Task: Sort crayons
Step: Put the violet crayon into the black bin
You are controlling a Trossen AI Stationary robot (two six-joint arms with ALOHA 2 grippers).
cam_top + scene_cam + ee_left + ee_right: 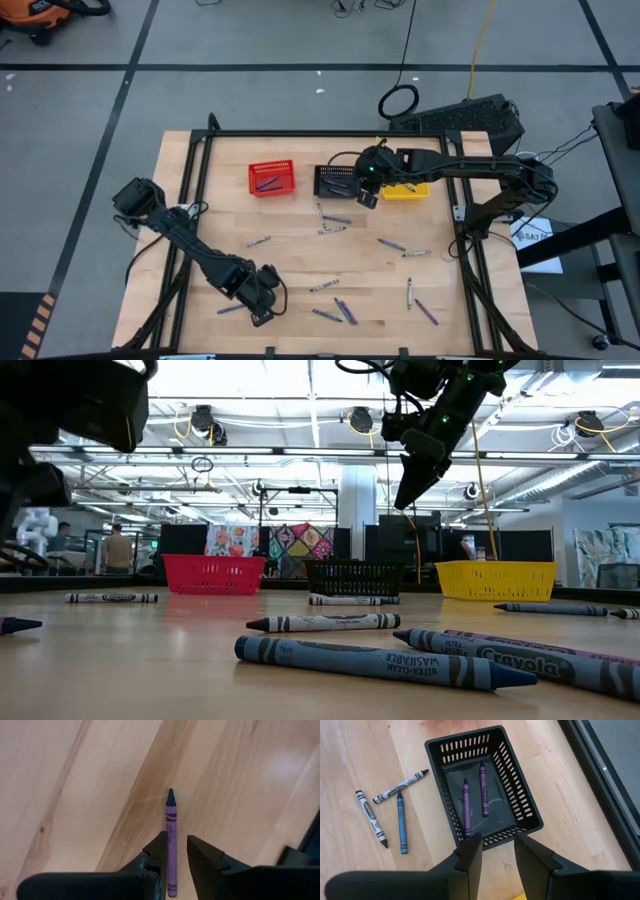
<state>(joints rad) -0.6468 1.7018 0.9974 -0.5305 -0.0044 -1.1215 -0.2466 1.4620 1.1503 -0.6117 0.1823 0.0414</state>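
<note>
So the right claw (366, 192) hangs over the far middle of the pale wooden desk (230, 215), just by the black plastic slotted basket (335, 180). Its fingers stand spread with nothing between them. In the right wrist view that black basket has two purple crayons (475, 797) lying side by side on its floor. Right beside the basket on the desk sit two grey crayons and a blue one (401, 822).

The left claw (262, 300) is low down by the near edge, left of middle. Its fingers are parted and straddle a purple wax crayon (171, 842) lying flat on the wood, one finger on each side. I can't tell if they actually touch it.

The red plastic basket (271, 178) sits left of the black one with a couple of crayons inside, and the yellow plastic basket (408, 190) sits to its right. The rest of the crayons (335, 308) are scattered loose across the near half of the desk, blue, purple and grey all mixed.
</note>
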